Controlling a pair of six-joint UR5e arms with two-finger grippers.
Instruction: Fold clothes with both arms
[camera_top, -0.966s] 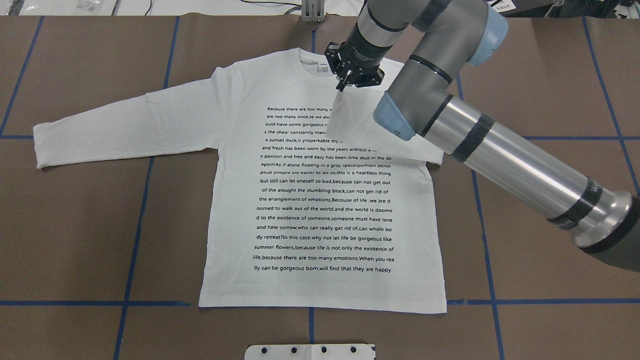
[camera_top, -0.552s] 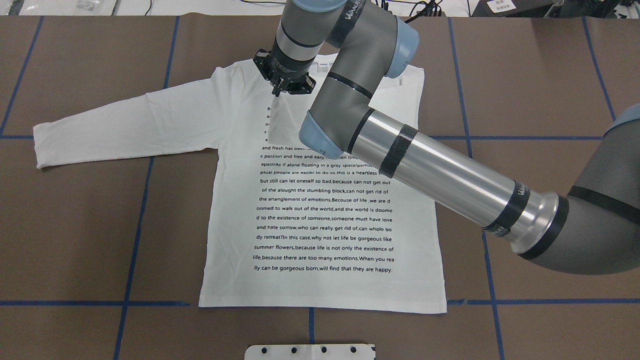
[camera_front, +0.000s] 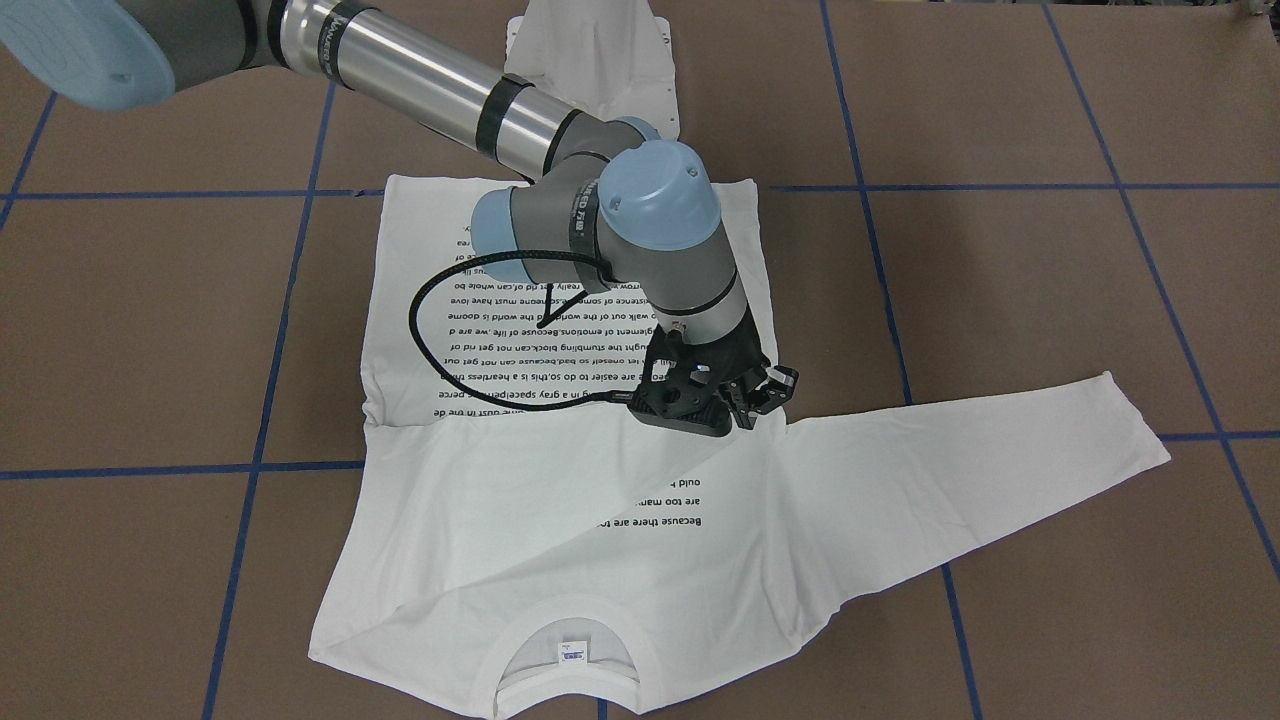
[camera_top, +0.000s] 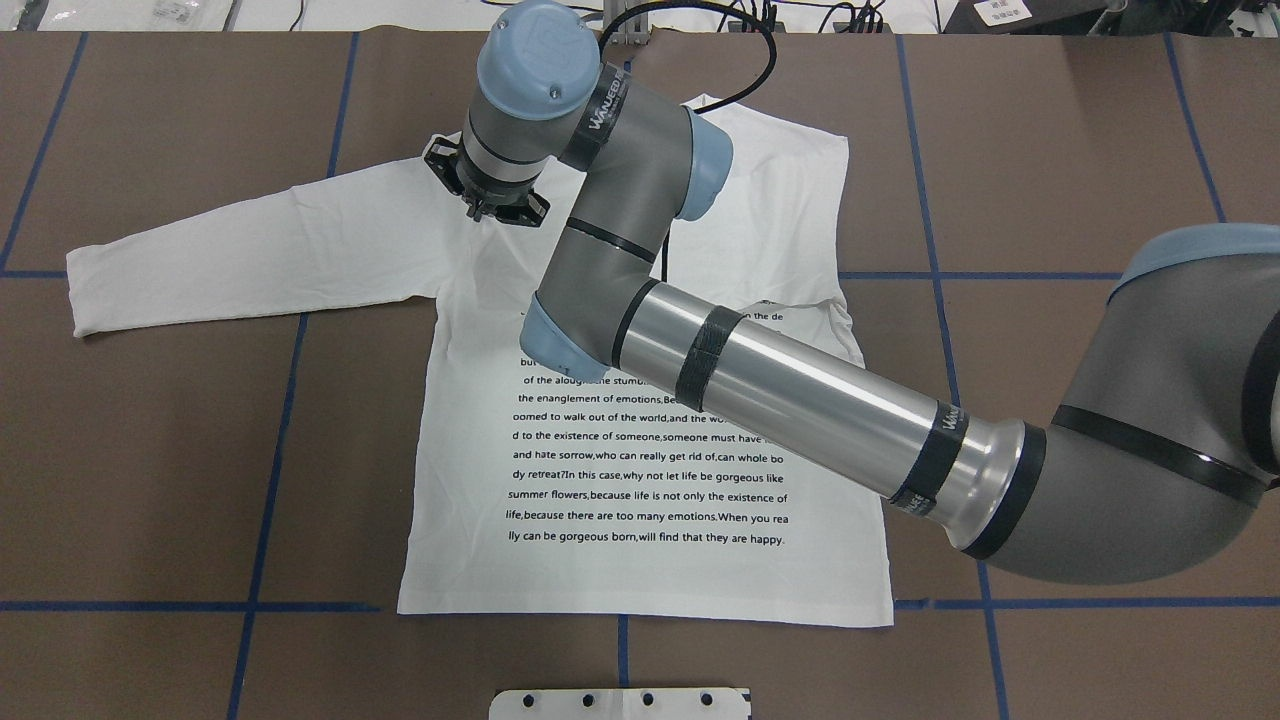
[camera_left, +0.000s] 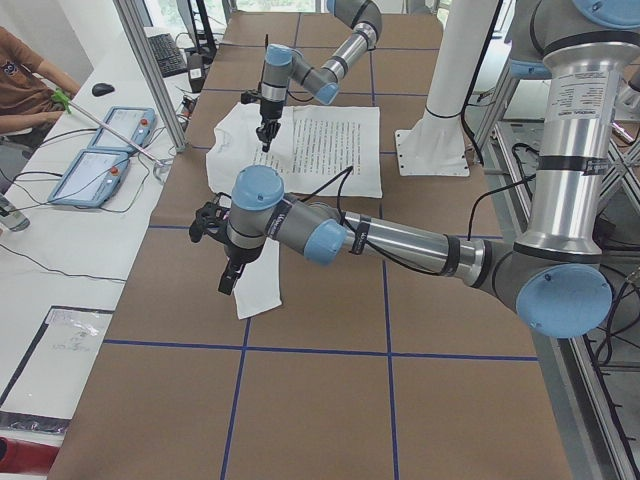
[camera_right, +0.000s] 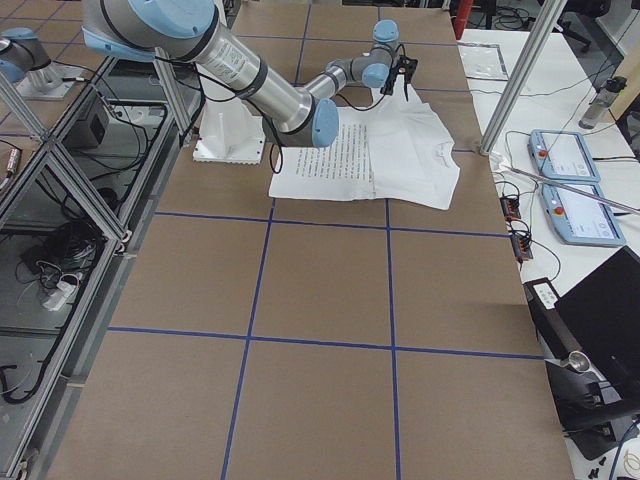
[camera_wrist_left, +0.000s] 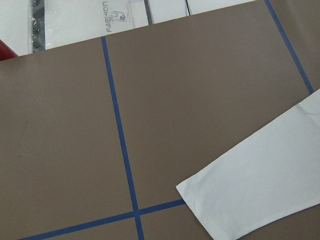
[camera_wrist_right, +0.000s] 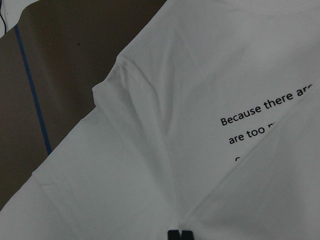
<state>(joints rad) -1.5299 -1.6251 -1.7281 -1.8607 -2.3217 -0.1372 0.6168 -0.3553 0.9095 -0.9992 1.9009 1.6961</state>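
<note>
Cloth of one white T-shirt (camera_front: 620, 590) is seen in the front-facing view spread flat on the tabletop (camera_front: 1000, 250). One folded sleeve (camera_front: 540, 480) is laid slantwise over the chest. Its end is met by the right gripper (camera_front: 752, 408) at the shoulder on the robot's left. The left sleeve (camera_front: 980, 450) lies spread out.

From overhead, that spread sleeve's long axis is seen to run from the right jaws toward the robot's left, across the tabletop. Only the right arm (camera_top: 780, 390) is shown, stretched over the shirt's body.

In the exterior left view, the left arm (camera_left: 400, 240) is the nearer one to the sleeve's outer end, and the left gripper (camera_left: 228, 278) hangs over it. Its jaws are parted.

The exterior right view adds nothing about either pair of jaws.

In the left wrist view, the cuff (camera_wrist_left: 200, 195) lies low and to the right. No jaws are shown.

In the right wrist view, two black tips are seen close together with creases running into them. The right jaws are judged clenched on the sleeve cloth.

Counted: one T-shirt, two sleeves, two arms. The next fold is judged to fall to the left arm.
</note>
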